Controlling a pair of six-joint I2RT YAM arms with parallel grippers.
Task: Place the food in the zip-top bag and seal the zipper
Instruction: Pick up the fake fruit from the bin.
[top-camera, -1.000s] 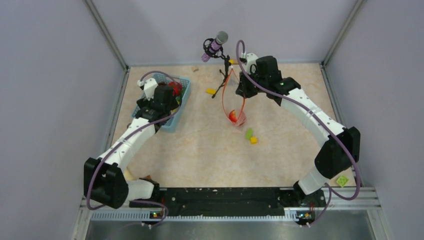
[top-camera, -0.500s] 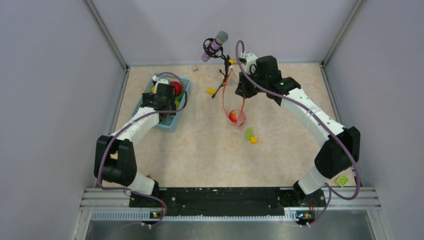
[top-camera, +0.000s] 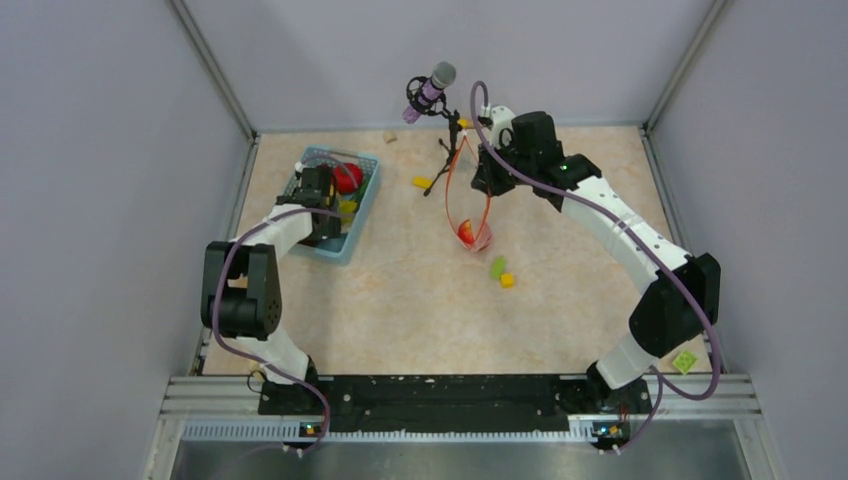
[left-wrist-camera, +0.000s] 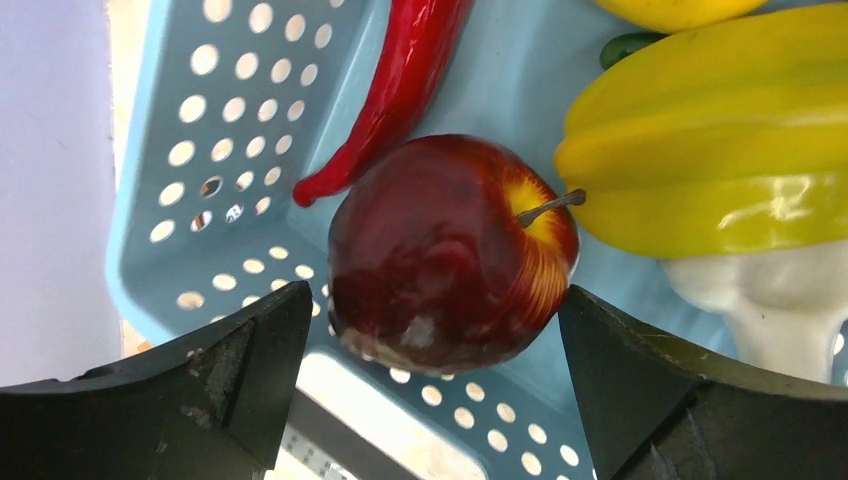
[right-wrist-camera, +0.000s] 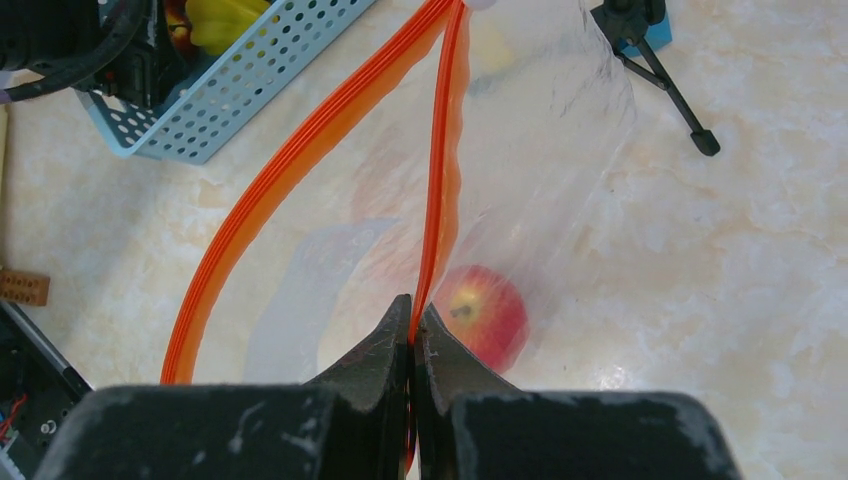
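Tabletop (top-camera: 400, 300) | zip-top bag (right-wrist-camera: 540, 150): one fruit (right-wrist-camera: 485, 315) in, zipper (right-wrist-camera: 300, 150) open | right pincer (right-wrist-camera: 412, 330) clamps zipper | left pincer (left-wrist-camera: 432, 330) wide over basket (left-wrist-camera: 230, 170) apple (left-wrist-camera: 440, 240)

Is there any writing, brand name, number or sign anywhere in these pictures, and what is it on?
No text can be read in any view.
Whitish patch on the zip-top bag: blurred, no letters can be made out.
Small green square at the near right of the top view: too small to read.

Blue basket (top-camera: 345, 250), microphone (top-camera: 432, 88), loose blocks (top-camera: 497, 266)
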